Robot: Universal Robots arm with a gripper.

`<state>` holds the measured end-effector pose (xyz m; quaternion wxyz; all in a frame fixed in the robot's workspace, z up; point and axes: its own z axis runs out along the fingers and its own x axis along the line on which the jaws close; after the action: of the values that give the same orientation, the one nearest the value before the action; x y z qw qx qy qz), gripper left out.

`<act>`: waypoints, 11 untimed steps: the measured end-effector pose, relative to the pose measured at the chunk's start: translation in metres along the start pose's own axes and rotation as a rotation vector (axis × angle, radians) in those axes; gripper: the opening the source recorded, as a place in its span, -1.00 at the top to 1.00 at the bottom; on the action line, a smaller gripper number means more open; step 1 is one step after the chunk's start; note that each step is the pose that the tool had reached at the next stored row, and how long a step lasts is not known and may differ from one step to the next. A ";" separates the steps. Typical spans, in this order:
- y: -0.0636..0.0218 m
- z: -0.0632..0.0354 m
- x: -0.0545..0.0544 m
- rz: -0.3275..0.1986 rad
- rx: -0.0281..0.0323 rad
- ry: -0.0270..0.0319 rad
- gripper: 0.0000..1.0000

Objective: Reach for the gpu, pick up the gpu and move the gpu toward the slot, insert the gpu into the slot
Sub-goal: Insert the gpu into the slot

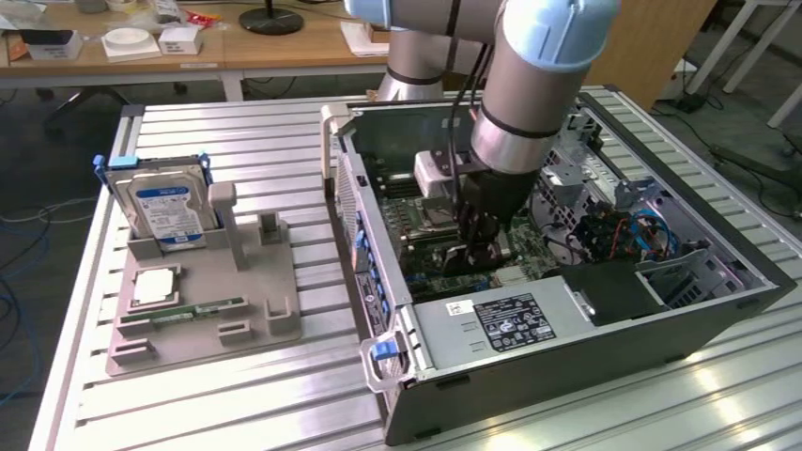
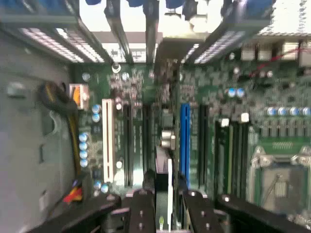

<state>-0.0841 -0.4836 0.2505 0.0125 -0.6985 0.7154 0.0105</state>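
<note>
Standing open on the slatted aluminium table (image 1: pixel 225 395), the dark steel computer case (image 1: pixel 564 329) is receiving the black two-finger gripper (image 2: pixel 163 204), its jaws clamping the thin dark gpu card (image 2: pixel 170 187) edge-down above the green motherboard (image 2: pixel 228 97). Misalignment could jam the card beside the blue expansion slot (image 2: pixel 185 141); its long axis is paralleling the slots.
</note>
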 end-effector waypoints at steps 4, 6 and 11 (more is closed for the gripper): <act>0.0000 -0.0108 0.000 0.000 0.0004 -0.0006 0.47; 0.0000 -0.0114 0.000 0.000 0.0003 -0.0006 0.47; 0.0000 -0.0114 0.000 0.000 0.0003 -0.0006 0.47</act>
<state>-0.0840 -0.4835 0.2619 0.0128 -0.6985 0.7154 0.0106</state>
